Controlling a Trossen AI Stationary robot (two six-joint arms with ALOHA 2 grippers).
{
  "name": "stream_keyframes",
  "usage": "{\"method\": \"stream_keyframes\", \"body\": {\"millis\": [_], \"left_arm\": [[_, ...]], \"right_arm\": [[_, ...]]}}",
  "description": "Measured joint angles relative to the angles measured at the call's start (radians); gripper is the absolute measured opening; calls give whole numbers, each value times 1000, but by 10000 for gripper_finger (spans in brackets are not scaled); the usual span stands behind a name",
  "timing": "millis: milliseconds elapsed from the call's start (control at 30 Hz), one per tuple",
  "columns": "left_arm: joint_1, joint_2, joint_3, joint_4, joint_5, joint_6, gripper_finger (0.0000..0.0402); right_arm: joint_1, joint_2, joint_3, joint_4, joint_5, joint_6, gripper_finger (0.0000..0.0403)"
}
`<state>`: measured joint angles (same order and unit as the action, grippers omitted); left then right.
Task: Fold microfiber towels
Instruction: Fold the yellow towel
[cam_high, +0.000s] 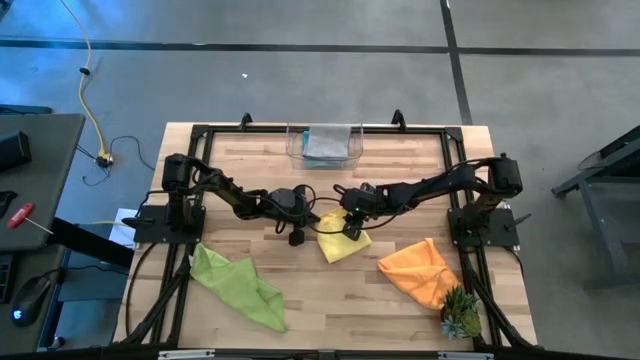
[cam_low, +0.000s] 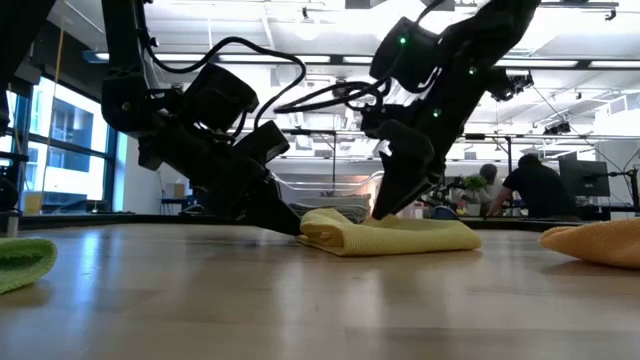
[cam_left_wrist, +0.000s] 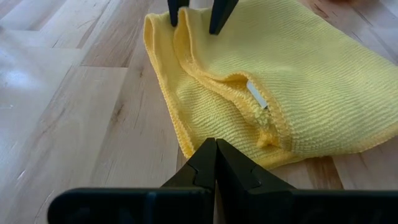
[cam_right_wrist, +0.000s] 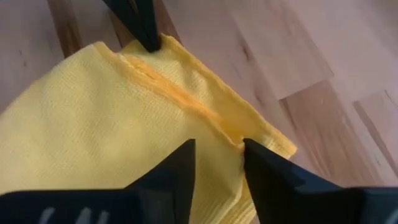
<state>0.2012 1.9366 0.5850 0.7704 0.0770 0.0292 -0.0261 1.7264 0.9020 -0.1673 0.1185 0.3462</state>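
We find the lime green towel (cam_high: 238, 285) crumpled at lower left on the counter (cam_high: 330, 300). At centre, the left claw (cam_high: 297, 238), closed and empty, touches the folded yellow towel (cam_high: 343, 246); the right claw (cam_high: 349, 227), part-open, straddles its folded edge. The orange towel (cam_high: 420, 270) lies lower right.

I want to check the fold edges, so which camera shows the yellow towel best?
The left wrist view: the yellow towel covers its upper right, layered hems and white tag visible. The right wrist view shows one folded edge close up, the low view only its flat side profile, and the high view a small patch partly under the right gripper.
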Motion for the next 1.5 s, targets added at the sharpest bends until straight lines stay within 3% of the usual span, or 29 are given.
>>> {"method": "stream_keyframes", "body": {"millis": [300,733,1500], "left_arm": [[0,0,0,1,-1,-3,0],[0,0,-1,3,1,8,0],[-2,0,0,4,1,8,0]], "right_arm": [[0,2,0,23,0,-19,8],[-6,-126,0,-19,84,5,2],[-27,-84,0,-19,141,31,0]]}}
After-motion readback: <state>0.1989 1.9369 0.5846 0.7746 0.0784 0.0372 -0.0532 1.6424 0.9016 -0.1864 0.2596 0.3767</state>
